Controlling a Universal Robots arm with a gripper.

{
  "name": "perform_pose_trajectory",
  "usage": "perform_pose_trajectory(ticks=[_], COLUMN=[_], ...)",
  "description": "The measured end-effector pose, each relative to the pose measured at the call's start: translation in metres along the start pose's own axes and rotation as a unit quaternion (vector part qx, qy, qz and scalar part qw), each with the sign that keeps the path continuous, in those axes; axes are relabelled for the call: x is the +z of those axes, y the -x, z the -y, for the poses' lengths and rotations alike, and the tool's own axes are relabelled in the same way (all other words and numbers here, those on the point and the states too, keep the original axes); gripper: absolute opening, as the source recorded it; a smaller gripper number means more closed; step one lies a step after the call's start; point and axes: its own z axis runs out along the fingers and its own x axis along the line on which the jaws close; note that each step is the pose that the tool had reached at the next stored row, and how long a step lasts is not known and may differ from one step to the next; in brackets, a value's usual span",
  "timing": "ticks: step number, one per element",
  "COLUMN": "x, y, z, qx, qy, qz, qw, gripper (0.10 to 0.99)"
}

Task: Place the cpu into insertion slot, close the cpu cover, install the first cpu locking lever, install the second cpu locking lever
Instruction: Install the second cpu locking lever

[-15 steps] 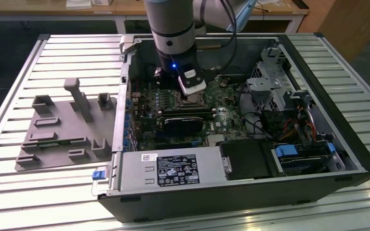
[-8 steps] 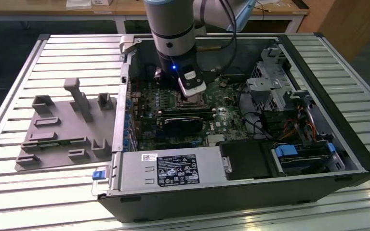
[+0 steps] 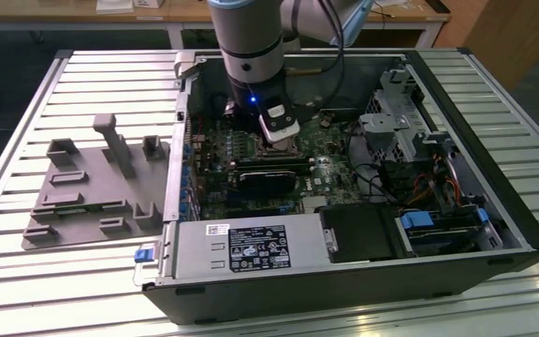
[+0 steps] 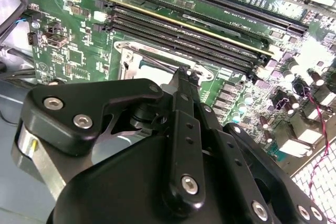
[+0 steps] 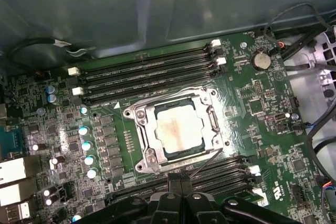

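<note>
With the cpu point(image 5: 179, 130) seated under the closed cpu cover point(image 5: 178, 132) just ahead of my shut, empty claw point(image 5: 181, 182), the thin locking lever point(image 5: 206, 162) beside my fingertips needs pressing down, I judge.

Hardly any print is legible, even on the power supply's label point(image 3: 258, 252).

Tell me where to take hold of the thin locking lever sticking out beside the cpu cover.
Take the locking lever near the end closest to the claw, over the memory slots. It is a thin bare rod slanting away from the corner of the cpu cover, so close across its width, probably coming down from the claw's side.
</note>
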Motion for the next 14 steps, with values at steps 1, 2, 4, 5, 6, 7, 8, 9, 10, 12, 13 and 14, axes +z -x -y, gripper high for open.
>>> perform_pose_trajectory(ticks=[1, 2, 4, 5, 6, 7, 8, 9, 10, 12, 13, 14], x=[0.0002, 0.0005, 0.0010, 0.0012, 0.0015, 0.0017, 0.0019, 0.0021, 0.0023, 0.0029, 0.0033, 0.0037], y=[-0.0002, -0.0005, -0.0012, -0.0015, -0.0018, -0.0021, -0.0023, -0.0025, -0.0027, -0.0030, -0.0031, -0.0033], z=[0.0001, 0.0002, 0.0005, 0.0006, 0.0008, 0.0009, 0.0011, 0.0012, 0.0013, 0.0015, 0.0016, 0.0017], qx=[0.000, 0.000, 0.000, 0.000, 0.000, 0.000, 0.000, 0.000, 0.000, 0.000, 0.000, 0.000], qy=[0.0000, 0.0000, 0.0000, 0.0000, 0.0000, 0.0000, 0.0000, 0.0000, 0.0000, 0.0001, 0.0000, 0.0000], qz=[0.0000, 0.0000, 0.0000, 0.0000, 0.0000, 0.0000, 0.0000, 0.0000, 0.0000, 0.0000, 0.0000, 0.0000], qw=[1.0000, 1.0000, 1.0000, 1.0000, 1.0000, 1.0000, 1.0000, 1.0000, 1.0000, 1.0000, 1.0000, 1.0000], gripper=[0.102, 0.102, 0.102, 0.102, 0.102, 0.102, 0.102, 0.102, 0.102, 0.102, 0.102, 0.102])
